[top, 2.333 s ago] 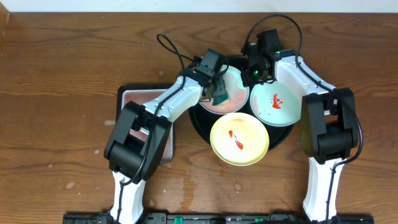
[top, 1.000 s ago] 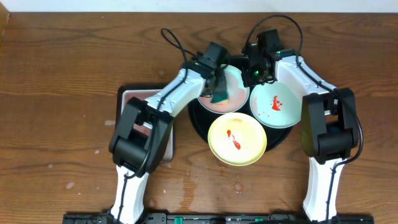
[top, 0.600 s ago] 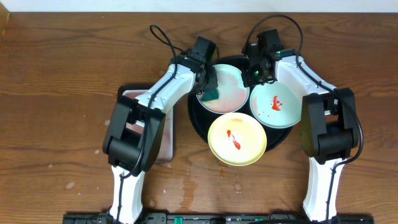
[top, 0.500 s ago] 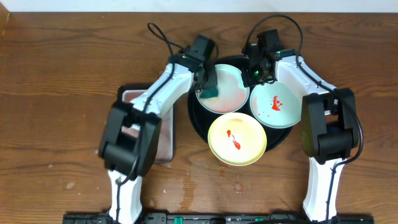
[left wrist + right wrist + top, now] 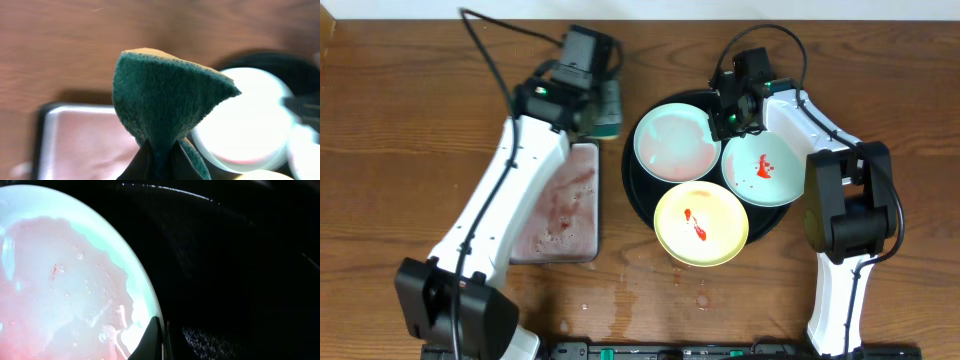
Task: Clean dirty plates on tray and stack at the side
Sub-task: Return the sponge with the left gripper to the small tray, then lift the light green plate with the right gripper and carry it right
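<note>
the left gripper [image 5: 159, 160] is clamped on the lower corner of a dark green scouring sponge with a tan back [image 5: 165, 97], which fans up above the fingertips. seen from overhead it hangs clear of the large round glossy black tray [image 5: 632, 190], over the brown wooden table [image 5: 410, 120] just past the far end of the small rectangular black-rimmed tray [image 5: 560, 205]. open wood lies left of and beyond the fingers. the right gripper [image 5: 156, 340] is closed, pinching the rim of a pale mint-green round plate coated in a thin pink film [image 5: 65, 280]. that plate spreads left of its fingertips, with bare black tray floor to their right.

the filmed plate sits at the far left of the black tray. a second pale mint-green plate with red sauce spots [image 5: 763, 168] lies just right of the right fingers, close against the first. a pale yellow round plate with a red smear [image 5: 702, 224] lies nearer the robot, its near edge covering the tray's near rim. the three crowd the tray, leaving little bare floor between them. the small tray's floor is wet and pink-stained.

in the left wrist view the sponge hides much of the scene and everything behind it is blurred. the left fingertips are cut off at the bottom edge. the right wrist view shows only part of the plate and the very tips of the fingers.
</note>
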Controlling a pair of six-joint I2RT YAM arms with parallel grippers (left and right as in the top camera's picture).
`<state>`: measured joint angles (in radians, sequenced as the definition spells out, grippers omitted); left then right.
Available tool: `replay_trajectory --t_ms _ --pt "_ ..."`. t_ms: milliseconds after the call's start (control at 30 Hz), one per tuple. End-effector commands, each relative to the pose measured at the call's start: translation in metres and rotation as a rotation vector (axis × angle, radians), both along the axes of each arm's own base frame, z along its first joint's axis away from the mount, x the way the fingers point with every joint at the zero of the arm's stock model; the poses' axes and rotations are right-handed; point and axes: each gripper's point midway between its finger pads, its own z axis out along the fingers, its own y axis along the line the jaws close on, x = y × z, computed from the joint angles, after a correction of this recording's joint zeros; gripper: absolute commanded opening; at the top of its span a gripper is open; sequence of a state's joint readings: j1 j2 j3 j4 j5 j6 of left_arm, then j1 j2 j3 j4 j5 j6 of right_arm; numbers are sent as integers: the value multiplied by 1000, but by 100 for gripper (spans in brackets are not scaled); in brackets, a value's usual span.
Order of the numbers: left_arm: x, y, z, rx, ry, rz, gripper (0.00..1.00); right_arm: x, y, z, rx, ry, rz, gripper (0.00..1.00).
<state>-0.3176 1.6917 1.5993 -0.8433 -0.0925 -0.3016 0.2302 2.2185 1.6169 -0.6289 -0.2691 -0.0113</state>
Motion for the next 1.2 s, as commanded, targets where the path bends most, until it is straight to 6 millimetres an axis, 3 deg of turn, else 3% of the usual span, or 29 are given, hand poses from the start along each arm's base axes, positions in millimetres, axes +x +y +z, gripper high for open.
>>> replay_trajectory --t_ms 0,133,200,267,567,800,867,933,967,1167 --pt "2 58 -4 134 26 89 7 -6 -2 -5 -6 34 -15 1" --pt "-10 102 -31 196 121 81 7 -9 -3 -6 -8 44 -14 1" --pt "-21 111 -51 182 187 32 7 -9 -3 -6 -9 48 -14 1" --pt "-36 108 -75 109 256 11 7 -9 -3 -6 -9 47 -15 1" --pt "-79 104 -135 74 403 31 7 -5 -2 2 -4 34 -18 1" --pt "-82 101 -150 40 395 55 7 -1 -1 16 -4 34 -17 1" --pt "-81 96 -151 12 395 45 26 1 0 21 -4 32 -17 1" --pt "-79 95 -150 7 384 44 55 2 0 26 -4 32 -17 1" --pt "-77 95 -150 7 379 44 64 3 0 28 -4 32 -17 1" --pt "-73 85 -139 -56 348 39 70 10 -8 60 -60 23 -36 1"
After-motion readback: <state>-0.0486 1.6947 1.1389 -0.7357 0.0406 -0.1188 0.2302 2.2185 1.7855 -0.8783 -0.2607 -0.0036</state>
